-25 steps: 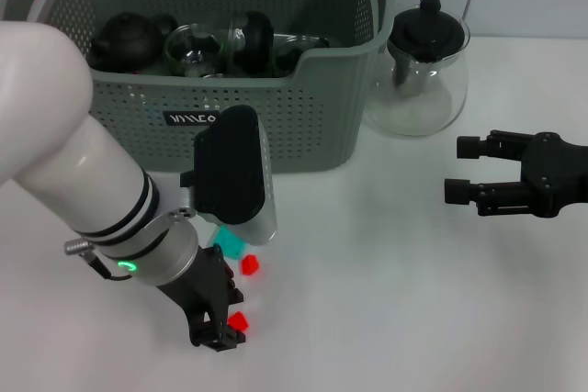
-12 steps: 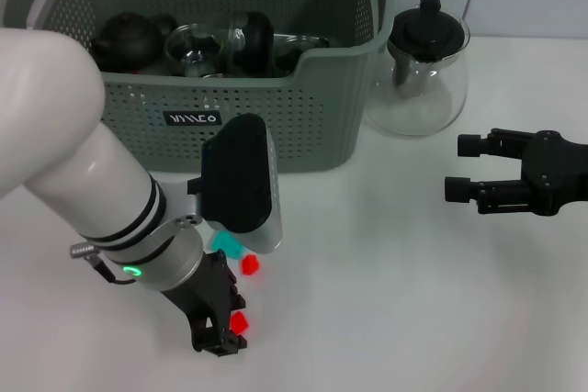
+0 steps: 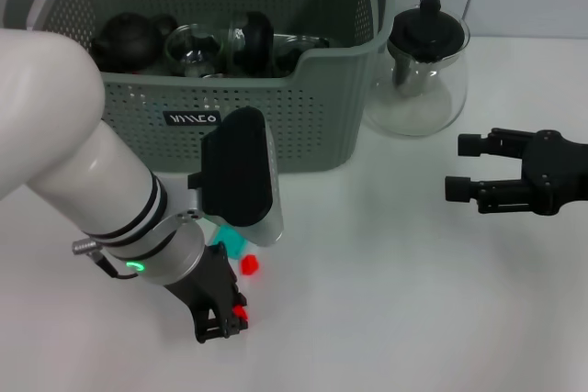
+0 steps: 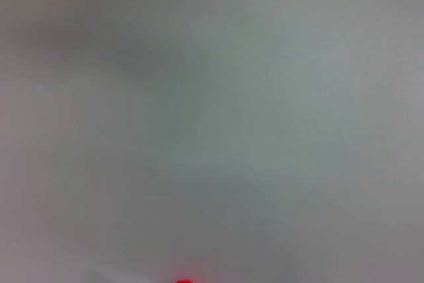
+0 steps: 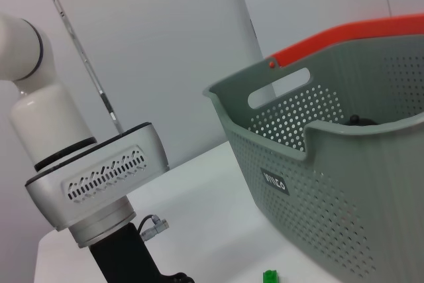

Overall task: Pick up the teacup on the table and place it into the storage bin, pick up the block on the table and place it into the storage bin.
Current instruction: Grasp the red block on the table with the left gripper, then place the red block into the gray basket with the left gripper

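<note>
Head view, table scene. Item: left gripper (image 3: 223, 320), lowered to the table in front of the storage bin (image 3: 303, 107), fingers set about a small red block (image 3: 240, 312) at the tip. Whether they have closed on it cannot be told. Second red block (image 3: 248, 265) and teal block (image 3: 231, 243) lie just behind, partly under the wrist.

Item: storage bin, grey-green perforated, holding dark teapots and glassware. No teacup visible on the table.

Item: glass teapot (image 3: 424, 66), beside the bin, not part of the task.

Item: right gripper (image 3: 459, 168), parked well apart on the right, fingers spread, holding nothing.

Handling note: likely step is grasping the block. Centre it between the fingers, close squarely, lift straight to avoid nudging the neighbours.
</note>
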Robot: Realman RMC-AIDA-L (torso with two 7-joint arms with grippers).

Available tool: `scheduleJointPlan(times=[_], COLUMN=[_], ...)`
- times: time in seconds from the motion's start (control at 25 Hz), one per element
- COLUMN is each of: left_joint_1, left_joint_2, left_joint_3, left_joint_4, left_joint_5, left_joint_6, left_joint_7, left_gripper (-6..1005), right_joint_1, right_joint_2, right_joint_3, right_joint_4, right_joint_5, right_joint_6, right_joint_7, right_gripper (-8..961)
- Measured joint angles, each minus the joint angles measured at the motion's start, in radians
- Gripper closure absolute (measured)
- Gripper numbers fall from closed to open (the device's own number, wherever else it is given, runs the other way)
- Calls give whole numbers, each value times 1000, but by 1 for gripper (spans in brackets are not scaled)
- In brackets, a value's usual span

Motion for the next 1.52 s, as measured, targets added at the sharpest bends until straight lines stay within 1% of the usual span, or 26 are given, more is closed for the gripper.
scheduleJointPlan(times=[0.08, 0.28, 0.36, 0.4, 0.52, 0.68, 0.76, 0.8, 0.84, 0.92, 0.96, 1.04, 1.08, 1.16, 1.2, 1.28, 1.36, 1.48, 1.52], left_joint_1=[1, 8, 16, 21, 26, 4, -28, -55, -76, -134, -167, -210, -235, -275, -298, -336, -368, -399, -403], left_joint_2=[0, 0, 0, 0, 2, 9, 12, 16, 18, 36, 53, 90, 113, 141, 150, 158, 158, 149, 146], left_joint_3=[0, -11, -38, -67, -171, -387, -509, -577, -622, -709, -744, -757, -753, -746, -745, -744, -741, -738, -738], left_joint_4=[2, 45, 82, 105, 149, 182, 187, 187, 187, 186, 183, 161, 139, 94, 62, 7, -44, -102, -112], left_joint_5=[2, 3, -8, -30, -121, -288, -358, -390, -407, -422, -418, -395, -371, -314, -265, -162, -44, 83, 104], left_joint_6=[0, 17, 34, 51, 106, 188, 227, 243, 254, 256, 239, 186, 146, 86, 50, -20, -93, -167, -181], left_joint_7=[-6, -40, -63, -78, -126, -208, -228, -236, -240, -255, -264, -280, -290, -303, -315, -335, -379, -428, -432], left_gripper=[794, 794, 793, 793, 793, 793, 793, 793, 793, 794, 794, 794, 794, 794, 794, 794, 794, 793, 793], right_joint_1=[0, 0, 0, 0, -2, -3, -3, -3, -2, 0, 1, 3, 4, 5, 6, 7, 7, 8, 8], right_joint_2=[0, 0, -1, -1, -1, -2, -2, -2, -2, -2, -2, -2, -1, 0, 1, 1, 1, 2, 2], right_joint_3=[3, 8, 8, 8, 9, 10, 10, 10, 10, 10, 10, 8, 8, 8, 7, 7, 7, 7, 6], right_joint_4=[0, 0, 0, 0, 0, -2, -3, -3, -4, -4, -5, -5, -5, -5, -5, -5, -5, -5, -5], right_joint_5=[0, 0, 0, 0, 0, 0, 0, 0, 0, 0, 0, -1, -1, -3, -4, -4, -5, -5, -5], right_joint_6=[-1, -5, -6, -6, -7, -8, -7, -8, -8, -8, -9, -10, -10, -11, -11, -12, -13, -13, -13], right_joint_7=[0, 0, 0, 0, 0, 0, 0, 0, 0, 1, 2, 5, 6, 8, 9, 11, 14, 17, 19], right_gripper=[9, 9, 9, 9, 9, 9, 9, 9, 9, 8, 8, 8, 8, 8, 8, 8, 9, 9, 9])
